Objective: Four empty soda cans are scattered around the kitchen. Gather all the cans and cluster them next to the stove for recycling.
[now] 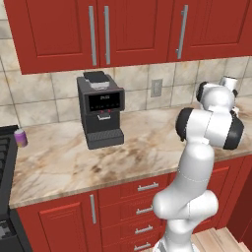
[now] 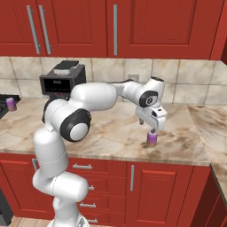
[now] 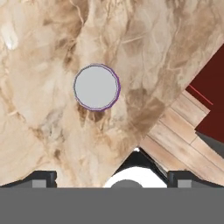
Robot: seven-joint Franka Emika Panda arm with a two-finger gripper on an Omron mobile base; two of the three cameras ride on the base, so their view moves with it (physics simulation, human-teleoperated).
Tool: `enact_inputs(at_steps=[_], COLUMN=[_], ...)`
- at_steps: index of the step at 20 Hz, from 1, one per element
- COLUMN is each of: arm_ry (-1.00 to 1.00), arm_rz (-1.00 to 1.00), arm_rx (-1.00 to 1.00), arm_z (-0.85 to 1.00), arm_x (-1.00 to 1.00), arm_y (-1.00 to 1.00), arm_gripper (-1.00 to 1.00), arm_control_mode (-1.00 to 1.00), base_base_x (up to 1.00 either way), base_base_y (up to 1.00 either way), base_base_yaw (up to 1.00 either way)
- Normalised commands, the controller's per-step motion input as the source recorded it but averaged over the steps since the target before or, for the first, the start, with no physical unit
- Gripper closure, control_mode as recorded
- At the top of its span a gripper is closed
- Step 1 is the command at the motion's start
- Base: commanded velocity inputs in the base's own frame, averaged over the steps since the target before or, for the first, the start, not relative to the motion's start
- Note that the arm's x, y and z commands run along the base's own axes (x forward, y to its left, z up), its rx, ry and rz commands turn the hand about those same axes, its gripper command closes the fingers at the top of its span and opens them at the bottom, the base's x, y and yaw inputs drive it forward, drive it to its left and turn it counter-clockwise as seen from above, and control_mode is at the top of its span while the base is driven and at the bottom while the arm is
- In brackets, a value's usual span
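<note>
A purple soda can (image 2: 152, 140) stands upright near the counter's front edge. My gripper (image 2: 152, 130) hangs higher than the can but off to one side of it, pointing down, its jaws open and empty. From the hand, the can's silvery top (image 3: 96, 86) lies ahead of my gripper (image 3: 112, 178), a little left of centre, with the fingertips (image 3: 41, 178) wide apart below it. A second purple can (image 1: 20, 138) (image 2: 11, 104) stands on the counter right beside the black stove (image 1: 5, 162) (image 2: 3, 108) at the far left.
A dark boxy coffee machine (image 1: 101, 110) (image 2: 62, 82) stands against the tiled wall between the two cans. Red upper cabinets hang overhead. The counter's front edge and the wooden floor (image 3: 183, 131) lie close to the nearer can.
</note>
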Motion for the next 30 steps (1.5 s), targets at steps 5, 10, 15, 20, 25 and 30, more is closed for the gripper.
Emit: enact_inputs(at_steps=[5, 10, 15, 20, 25, 30], arm_ry=[-0.09, -0.07, -0.03, -0.01, 0.00, 0.00], arm_rz=[0.00, 0.00, 0.00, 0.00, 0.00, 0.00], arm_rx=[0.00, 0.00, 0.00, 0.00, 0.00, 0.00], arm_z=[-0.29, -0.26, -0.19, -0.12, -0.08, -0.13], arm_x=[0.17, 0.13, 0.12, 0.23, 0.24, 0.14], arm_y=[-0.01, -0.10, -0.21, -0.10, -0.02, -0.13], arm_gripper=[-1.00, -1.00, -1.00, -1.00, -1.00, -1.00], arm_control_mode=[-1.00, -1.00, -1.00, -1.00, -1.00, -1.00], base_base_x=[0.00, 0.00, 0.00, 0.00, 0.00, 0.00], base_base_y=[0.00, 0.00, 0.00, 0.00, 0.00, 0.00], base_base_yaw=[0.00, 0.00, 0.00, 0.00, 0.00, 0.00])
